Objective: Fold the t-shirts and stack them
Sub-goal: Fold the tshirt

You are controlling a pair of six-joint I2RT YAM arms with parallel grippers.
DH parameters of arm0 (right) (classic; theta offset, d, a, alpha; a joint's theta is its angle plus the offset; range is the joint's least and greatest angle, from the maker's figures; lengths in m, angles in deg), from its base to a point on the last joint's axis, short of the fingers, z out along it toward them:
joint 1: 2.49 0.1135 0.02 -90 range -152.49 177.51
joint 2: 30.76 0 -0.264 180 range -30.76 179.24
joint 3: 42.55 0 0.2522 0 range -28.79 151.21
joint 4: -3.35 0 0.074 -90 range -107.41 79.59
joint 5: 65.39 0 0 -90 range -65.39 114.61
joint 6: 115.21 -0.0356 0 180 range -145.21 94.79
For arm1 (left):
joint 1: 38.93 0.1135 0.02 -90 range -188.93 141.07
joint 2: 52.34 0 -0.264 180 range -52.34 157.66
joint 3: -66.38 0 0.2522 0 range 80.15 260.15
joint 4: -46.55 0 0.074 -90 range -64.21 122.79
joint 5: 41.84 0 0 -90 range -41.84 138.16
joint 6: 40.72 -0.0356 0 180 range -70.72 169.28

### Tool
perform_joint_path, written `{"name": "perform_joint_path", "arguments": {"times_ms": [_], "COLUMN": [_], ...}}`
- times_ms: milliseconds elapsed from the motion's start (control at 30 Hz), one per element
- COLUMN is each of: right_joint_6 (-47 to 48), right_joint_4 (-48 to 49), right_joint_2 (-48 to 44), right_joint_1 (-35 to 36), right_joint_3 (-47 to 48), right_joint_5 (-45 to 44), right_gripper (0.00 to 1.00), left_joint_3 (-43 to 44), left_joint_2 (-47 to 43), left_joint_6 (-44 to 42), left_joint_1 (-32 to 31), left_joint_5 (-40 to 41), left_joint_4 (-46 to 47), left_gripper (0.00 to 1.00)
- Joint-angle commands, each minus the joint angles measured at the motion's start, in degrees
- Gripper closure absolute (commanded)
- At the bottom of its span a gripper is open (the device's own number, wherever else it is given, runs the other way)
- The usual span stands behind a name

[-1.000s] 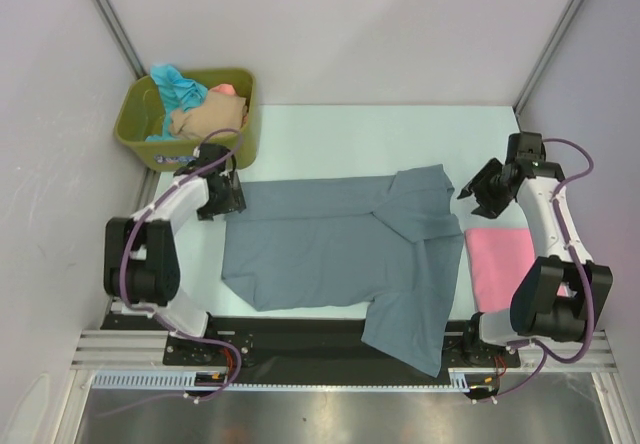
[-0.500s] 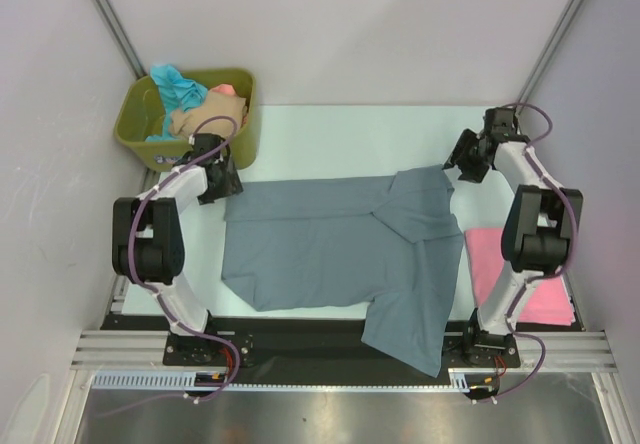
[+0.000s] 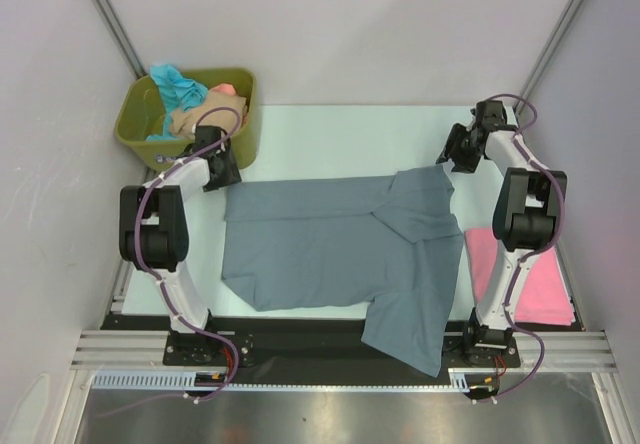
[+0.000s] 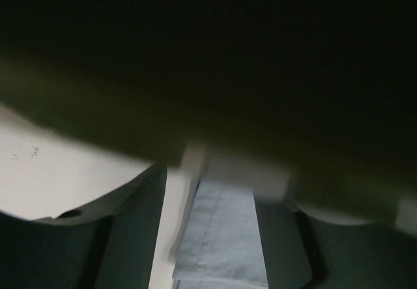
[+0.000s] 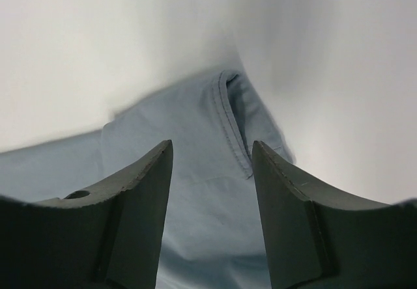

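Note:
A slate grey-blue t-shirt (image 3: 330, 244) lies spread on the pale table, one sleeve folded over near its far right corner and the other hanging over the near edge. My left gripper (image 3: 222, 169) hovers open at the shirt's far left corner. The left wrist view shows that cloth edge (image 4: 221, 237) between the dark fingers (image 4: 130, 237). At the far right corner my right gripper (image 3: 452, 154) is open. The shirt's stitched hem (image 5: 228, 120) lies under the gap of that gripper (image 5: 212, 144). A folded pink t-shirt (image 3: 525, 274) rests at the right.
An olive-green tub (image 3: 130, 129) at the far left corner holds teal (image 3: 178, 86), beige (image 3: 205, 114) and salmon (image 3: 228, 90) shirts, just behind my left gripper. A dark olive blur (image 4: 195, 74) fills the top of the left wrist view. Bare table (image 3: 330, 139) lies beyond the shirt.
Both arms have reached farther away from their bases. The right gripper went from beside the pink shirt to the grey-blue shirt's far right corner. The left gripper edged toward the tub.

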State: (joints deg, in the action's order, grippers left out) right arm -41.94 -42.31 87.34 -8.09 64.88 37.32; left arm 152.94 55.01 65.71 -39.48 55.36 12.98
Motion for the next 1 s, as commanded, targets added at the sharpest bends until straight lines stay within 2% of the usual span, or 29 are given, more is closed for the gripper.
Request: {"name": "perform_joint_path", "arguments": {"times_ms": [0, 200, 233, 300, 500, 600, 733, 967], "right_joint_6": [1.3, 1.1, 1.0, 0.6, -0.9, -1.4, -0.8, -1.4], "right_joint_4": [-0.9, -0.5, -0.6, 0.2, 1.3, 1.1, 1.2, 2.1], "right_joint_2": [1.6, 3.4, 3.8, 4.3, 5.2, 5.1, 4.3, 2.8], "right_joint_1": [-0.1, 1.0, 1.1, 1.1, 1.4, 1.4, 1.4, 1.0], "right_joint_3": [2.9, 3.9, 3.9, 3.6, 4.2, 4.4, 4.2, 2.7], "right_joint_5": [1.0, 0.2, 0.1, -0.1, 0.8, 0.5, 0.3, 0.2], "right_gripper": [0.44, 0.49, 0.5, 0.53, 0.54, 0.57, 0.57, 0.57], "left_joint_3": [2.2, 1.7, 1.7, 1.6, 0.1, -1.7, -9.8, -16.0], "left_joint_2": [0.8, 1.6, 1.8, 1.8, 0.9, -0.8, -8.0, -14.9], "left_joint_6": [-0.9, 0.3, 0.4, 0.4, 0.1, 0.0, -0.7, 1.6], "left_joint_1": [0.3, 0.3, 0.3, 0.3, -0.6, -1.9, -3.7, -5.2], "left_joint_5": [-1.1, -1.0, -0.9, -0.8, 0.5, 3.8, 5.5, 12.4], "left_joint_4": [2.0, 2.8, 2.7, 2.9, 4.6, 5.7, 14.0, 17.4], "left_gripper": [0.4, 0.47, 0.51, 0.53, 0.51, 0.6, 0.51, 0.54]}}
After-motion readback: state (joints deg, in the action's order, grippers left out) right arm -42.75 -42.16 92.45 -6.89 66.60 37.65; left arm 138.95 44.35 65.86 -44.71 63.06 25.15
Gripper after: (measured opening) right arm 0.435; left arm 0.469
